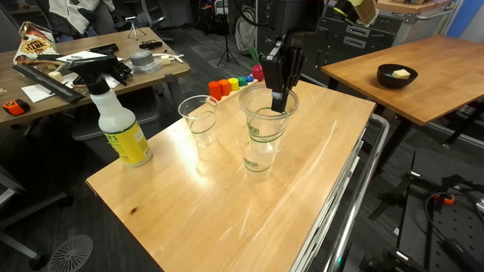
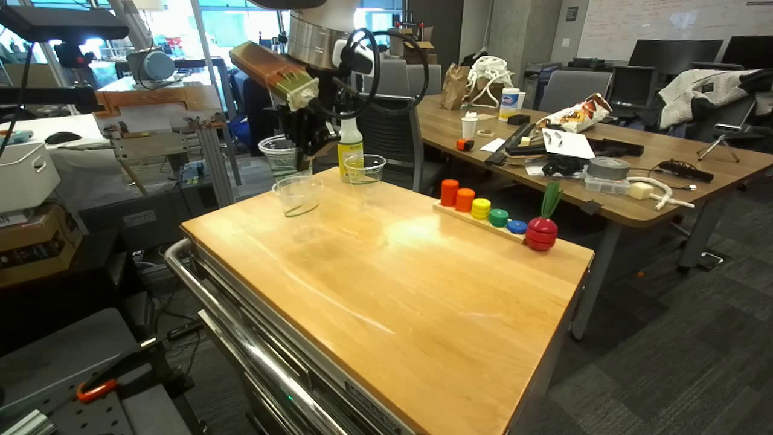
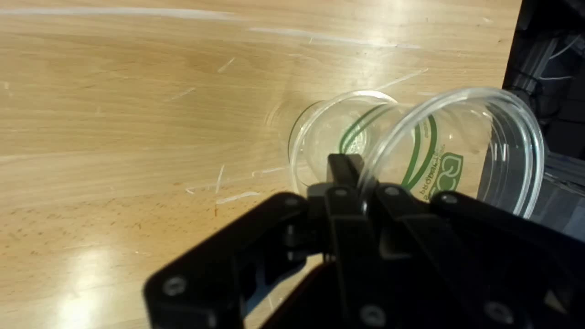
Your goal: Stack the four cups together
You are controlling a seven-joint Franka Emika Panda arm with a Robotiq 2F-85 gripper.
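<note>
My gripper (image 1: pixel 280 104) is shut on the rim of a clear cup (image 1: pixel 264 130), which it holds upright in the air. Several rim lines on the held cup in the wrist view (image 3: pixel 457 137) suggest two nested cups. A standing clear cup (image 1: pixel 258 162) is on the tabletop below and partly overlapped by the held one; it also shows in the wrist view (image 3: pixel 315 132) and in an exterior view (image 2: pixel 296 202). Another clear cup (image 1: pixel 202 124) stands apart, nearer the spray bottle, also seen in an exterior view (image 2: pixel 365 172). The fingertips (image 3: pixel 345 167) are inside and outside the cup wall.
A yellow spray bottle (image 1: pixel 126 139) stands at the tabletop's edge. A row of colourful blocks (image 2: pixel 483 211) on a wooden base and a red radish toy (image 2: pixel 540 234) sit along another edge. A metal rail (image 1: pixel 359 215) runs along one side of the wooden tabletop (image 1: pixel 211 219).
</note>
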